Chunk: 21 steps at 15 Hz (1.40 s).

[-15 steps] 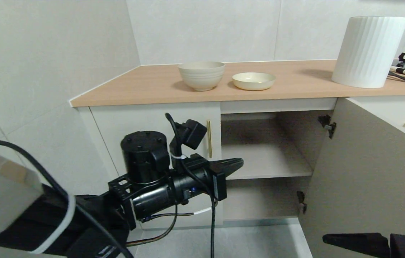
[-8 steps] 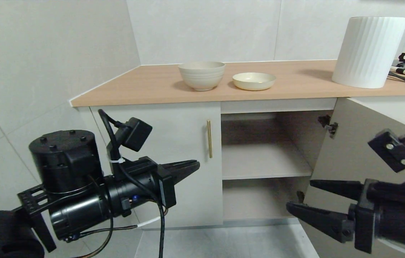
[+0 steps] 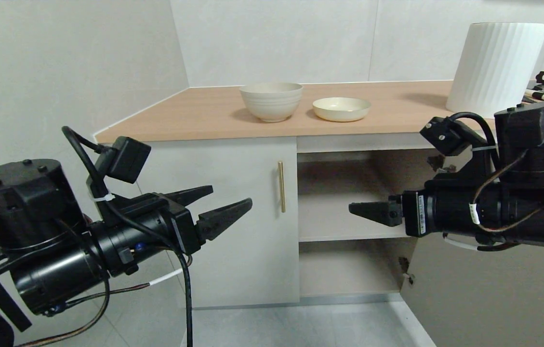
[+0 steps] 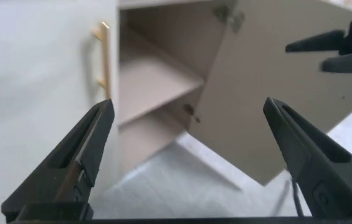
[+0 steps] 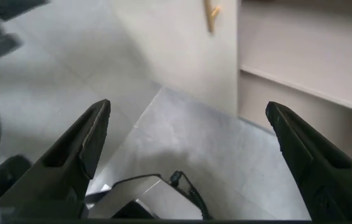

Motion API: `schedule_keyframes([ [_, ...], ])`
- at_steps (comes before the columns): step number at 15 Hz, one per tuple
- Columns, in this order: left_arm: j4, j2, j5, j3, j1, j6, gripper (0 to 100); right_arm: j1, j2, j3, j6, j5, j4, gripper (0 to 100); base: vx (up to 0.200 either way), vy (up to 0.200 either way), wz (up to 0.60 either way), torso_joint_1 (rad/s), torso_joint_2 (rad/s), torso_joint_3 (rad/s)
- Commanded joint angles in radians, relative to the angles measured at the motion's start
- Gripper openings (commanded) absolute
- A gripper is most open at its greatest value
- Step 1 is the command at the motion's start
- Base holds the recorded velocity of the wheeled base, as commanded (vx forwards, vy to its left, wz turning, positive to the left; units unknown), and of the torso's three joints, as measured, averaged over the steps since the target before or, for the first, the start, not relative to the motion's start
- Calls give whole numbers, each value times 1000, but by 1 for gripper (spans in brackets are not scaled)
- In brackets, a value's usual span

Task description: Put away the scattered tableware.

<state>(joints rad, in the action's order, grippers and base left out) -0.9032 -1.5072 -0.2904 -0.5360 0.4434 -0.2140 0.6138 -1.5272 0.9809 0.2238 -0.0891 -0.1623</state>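
- Between the 2 fingers of the left gripper (image 3: 231,195) I see a wide gap and nothing held. It hangs in front of the closed cabinet door (image 3: 233,226), below counter height.
- Right gripper (image 3: 356,210): its 2 fingers are likewise spread wide and empty, as its wrist view shows. It sits in front of the open compartment, pointing toward the left gripper.
- Bowl (image 3: 271,100) and shallow dish (image 3: 341,108): the tableware to put away. They stand just beside each other on the countertop (image 3: 194,118), not touching, above and beyond both grippers.
- Shelf (image 3: 353,217): bare, inside the compartment whose door (image 3: 469,289) hangs open under the right arm. I judge this the destination.
- Step in hand, as I judge it: bringing a gripper up to the counter for the 1st pick. I would raise each wrist clear of the counter lip before going forward.
- Grasp: I would take the bowl with the left gripper, 1 finger inside the rim and 1 outside. The dish is low and likely slick, so I would pinch its rim from the side nearest the right gripper.
- Hazards: the ribbed white container (image 3: 496,67) on the counter beyond the right arm, and the open door. I would make the right arm's swing small.
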Motion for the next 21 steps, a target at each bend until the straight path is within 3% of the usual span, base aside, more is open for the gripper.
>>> schedule_keyframes([
  [1,1,5,2,-1,-5,-1,100,-8,-8,-8,-1,2,0,100,0,0,0,0,0,0],
  [10,4,-1,2,-9,-3,4,100,-16,30,-31,-6,-3,1,100,0,0,0,0,0,0],
  [19,3,4,2,-12,-2,4,100,-14,32,-54,-49,-6,0,100,200,0,0,4,4,2],
  [21,0,7,1,-10,-2,4,100,-14,32,-60,-58,-7,0,100,0,0,0,0,0,0],
])
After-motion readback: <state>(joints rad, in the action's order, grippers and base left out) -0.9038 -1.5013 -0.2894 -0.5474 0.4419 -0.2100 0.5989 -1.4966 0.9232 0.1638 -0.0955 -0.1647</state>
